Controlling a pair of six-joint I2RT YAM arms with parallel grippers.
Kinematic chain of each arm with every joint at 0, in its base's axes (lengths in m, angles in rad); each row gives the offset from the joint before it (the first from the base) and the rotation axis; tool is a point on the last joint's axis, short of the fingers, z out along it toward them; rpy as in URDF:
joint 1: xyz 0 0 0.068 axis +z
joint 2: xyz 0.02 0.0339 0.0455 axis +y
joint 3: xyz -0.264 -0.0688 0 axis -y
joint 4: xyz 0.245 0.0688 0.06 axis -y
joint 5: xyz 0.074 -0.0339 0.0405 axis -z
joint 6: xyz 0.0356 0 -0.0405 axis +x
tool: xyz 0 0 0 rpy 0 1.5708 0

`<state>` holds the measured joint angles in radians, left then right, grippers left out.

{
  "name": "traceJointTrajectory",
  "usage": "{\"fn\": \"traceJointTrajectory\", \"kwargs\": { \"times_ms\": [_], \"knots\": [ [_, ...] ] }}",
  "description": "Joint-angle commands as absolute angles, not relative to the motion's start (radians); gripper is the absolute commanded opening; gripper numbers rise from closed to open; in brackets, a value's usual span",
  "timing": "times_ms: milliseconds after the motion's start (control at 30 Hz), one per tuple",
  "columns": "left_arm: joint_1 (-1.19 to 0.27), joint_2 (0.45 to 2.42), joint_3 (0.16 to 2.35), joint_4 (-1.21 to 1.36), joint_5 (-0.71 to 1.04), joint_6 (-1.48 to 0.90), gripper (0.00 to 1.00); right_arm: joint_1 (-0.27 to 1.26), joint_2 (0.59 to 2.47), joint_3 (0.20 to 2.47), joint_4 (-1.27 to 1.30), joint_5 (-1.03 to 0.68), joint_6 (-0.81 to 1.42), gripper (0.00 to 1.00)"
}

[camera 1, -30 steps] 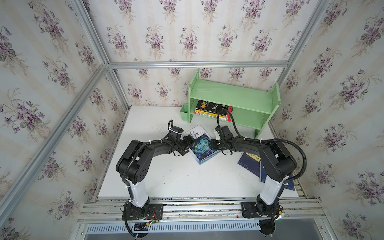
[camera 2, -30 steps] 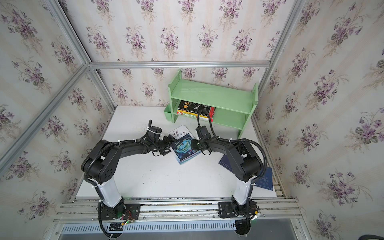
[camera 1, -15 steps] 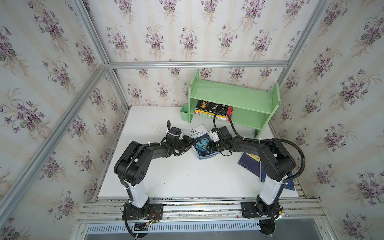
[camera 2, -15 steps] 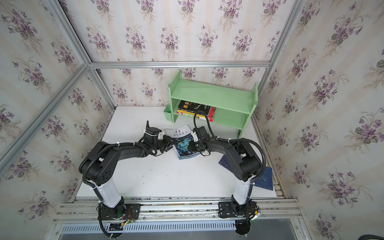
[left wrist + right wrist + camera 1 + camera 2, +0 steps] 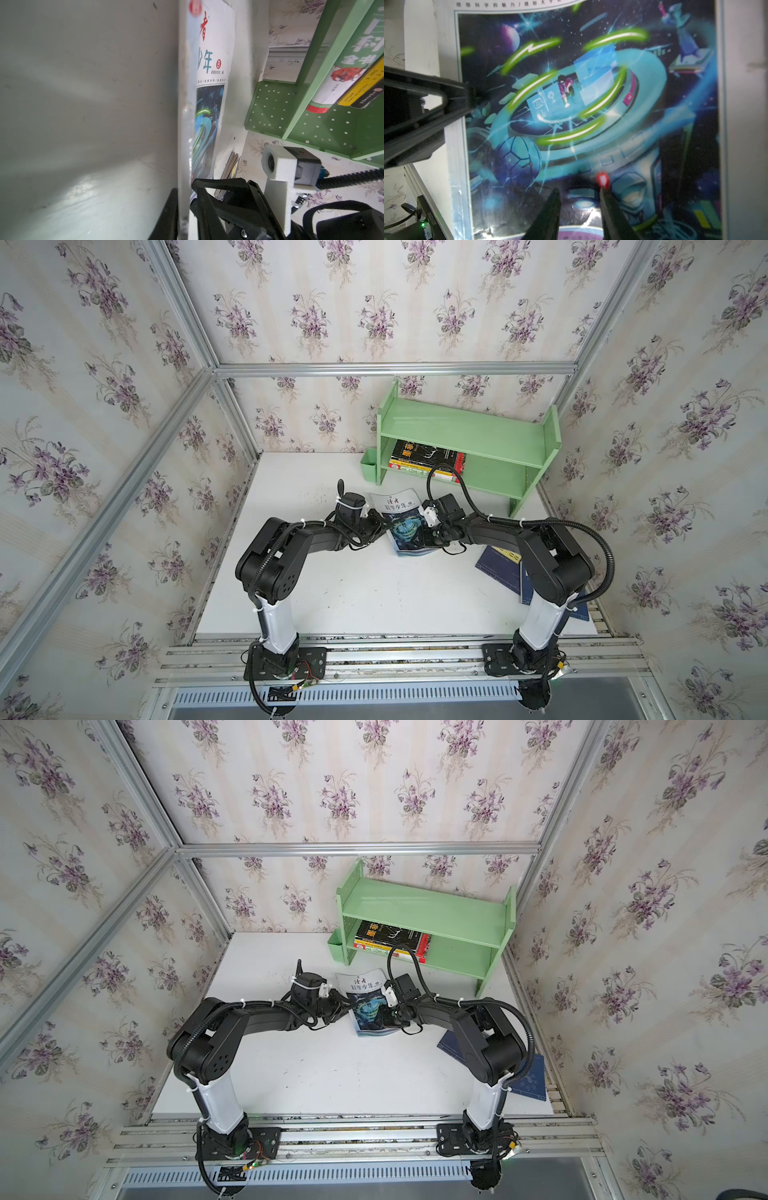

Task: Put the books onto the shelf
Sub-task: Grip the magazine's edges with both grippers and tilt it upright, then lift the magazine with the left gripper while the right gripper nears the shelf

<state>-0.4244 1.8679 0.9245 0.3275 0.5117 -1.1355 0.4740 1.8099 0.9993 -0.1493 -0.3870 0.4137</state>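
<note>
I work in a robot test cell dressed up as a home, not a real room. Flowered wallpaper (image 5: pixel 374 302) covers flat panels held in a bare aluminium frame (image 5: pixel 395 369) at twelve, nine and three o'clock. My left arm (image 5: pixel 291 539) and right arm (image 5: pixel 540 556) are bolted to metal rails (image 5: pixel 395 649) at six o'clock, beside a plain white worktop (image 5: pixel 374 593) with a small green shelf (image 5: pixel 465 431) at one o'clock.

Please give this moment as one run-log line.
phase: grasping | left gripper: fingers shut on white-blue swirl book edge | right gripper: open, over its cover | shelf: book stack on lower tier
</note>
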Motion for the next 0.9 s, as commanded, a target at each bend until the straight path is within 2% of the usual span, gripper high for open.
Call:
{"fn": "traceJointTrajectory", "kwargs": {
  "times_ms": [0, 267, 533, 867],
  "knots": [
    [-0.422, 1.858, 0.931, 0.309, 0.543, -1.096, 0.14, 0.476, 1.785, 1.0, -0.181, -0.397, 0.424, 0.37],
    [-0.412, 1.757, 0.941, 0.233, 0.55, -1.016, 0.05, 0.472, 1.685, 1.028, -0.156, -0.395, 0.446, 0.39],
    [-0.378, 1.637, 0.973, 0.133, 0.534, -1.099, 0.01, 0.413, 1.534, 1.007, -0.047, -0.393, 0.515, 0.56],
    [-0.361, 1.421, 1.075, 0.066, 0.403, -1.161, 0.02, 0.358, 1.314, 1.114, -0.129, -0.362, 0.392, 0.76]
  ]
}}
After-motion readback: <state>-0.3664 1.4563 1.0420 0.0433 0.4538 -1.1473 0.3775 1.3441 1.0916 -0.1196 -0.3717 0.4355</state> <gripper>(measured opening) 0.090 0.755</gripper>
